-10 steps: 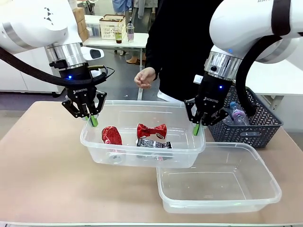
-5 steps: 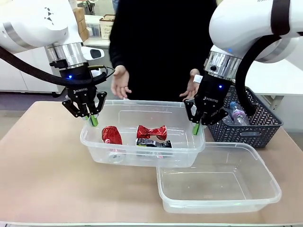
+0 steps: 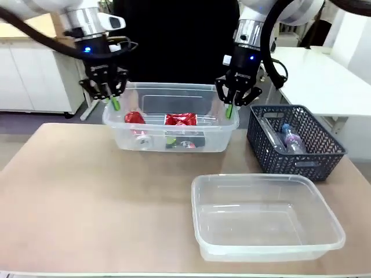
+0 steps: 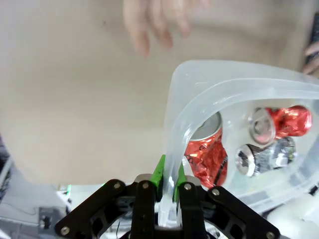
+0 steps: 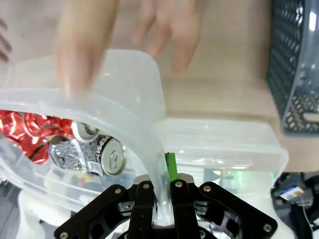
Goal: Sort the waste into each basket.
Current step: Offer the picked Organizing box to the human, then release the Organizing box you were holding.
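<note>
A clear basket (image 3: 174,88) holding several crushed red-and-silver cans (image 3: 181,120) hangs above the table at the far side. My left gripper (image 3: 112,102) is shut on its left rim and my right gripper (image 3: 230,109) is shut on its right rim. In the left wrist view the left gripper (image 4: 167,173) pinches the rounded rim (image 4: 172,114), with cans (image 4: 205,149) inside. The right gripper (image 5: 163,172) clamps the rim (image 5: 149,134) in the right wrist view, cans (image 5: 94,149) beside it. A second clear basket (image 3: 200,223) sits empty at the near right.
A dark grey lattice basket (image 3: 313,159) with clear bottles (image 3: 290,139) stands at the right. The person in black stands just behind the lifted basket; blurred hands (image 5: 82,45) (image 4: 152,20) hover near it. Bare tabletop (image 3: 87,185) lies at the left.
Both grippers have raised the basket of cans off the table and carried it away toward the person. The person still stands behind it with hands close.
</note>
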You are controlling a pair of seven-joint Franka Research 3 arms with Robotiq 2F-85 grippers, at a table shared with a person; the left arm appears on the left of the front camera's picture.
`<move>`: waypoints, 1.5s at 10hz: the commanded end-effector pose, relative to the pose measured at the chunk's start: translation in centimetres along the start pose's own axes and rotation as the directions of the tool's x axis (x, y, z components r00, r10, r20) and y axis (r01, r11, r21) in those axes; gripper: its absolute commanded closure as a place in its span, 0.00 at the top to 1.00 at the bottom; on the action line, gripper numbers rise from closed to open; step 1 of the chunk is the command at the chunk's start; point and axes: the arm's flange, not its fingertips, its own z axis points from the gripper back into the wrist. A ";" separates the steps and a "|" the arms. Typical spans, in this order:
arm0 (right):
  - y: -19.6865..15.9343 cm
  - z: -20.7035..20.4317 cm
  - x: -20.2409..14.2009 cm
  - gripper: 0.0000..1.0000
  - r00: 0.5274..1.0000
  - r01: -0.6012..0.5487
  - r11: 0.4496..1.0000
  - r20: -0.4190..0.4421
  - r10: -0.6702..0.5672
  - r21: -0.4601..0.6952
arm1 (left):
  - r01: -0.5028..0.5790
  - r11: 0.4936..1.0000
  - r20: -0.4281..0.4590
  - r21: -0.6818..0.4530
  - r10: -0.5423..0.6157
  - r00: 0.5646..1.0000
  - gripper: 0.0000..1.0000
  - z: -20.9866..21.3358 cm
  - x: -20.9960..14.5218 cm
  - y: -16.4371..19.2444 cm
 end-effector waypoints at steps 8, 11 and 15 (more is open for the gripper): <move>-0.1 -0.5 4.1 0.05 0.998 0.008 1.000 -0.061 -0.008 0.006 | -0.011 1.000 -0.013 0.001 0.011 1.000 0.07 -0.3 1.7 0.1; -0.1 -0.5 4.1 0.05 0.998 0.008 1.000 -0.061 -0.008 0.006 | -0.011 1.000 -0.013 0.001 0.011 1.000 0.07 -0.3 1.7 0.1; -0.7 0.4 2.4 0.63 0.999 0.008 0.997 0.033 -0.011 0.081 | -0.033 0.999 -0.020 0.019 0.034 0.999 0.65 -0.3 2.1 0.0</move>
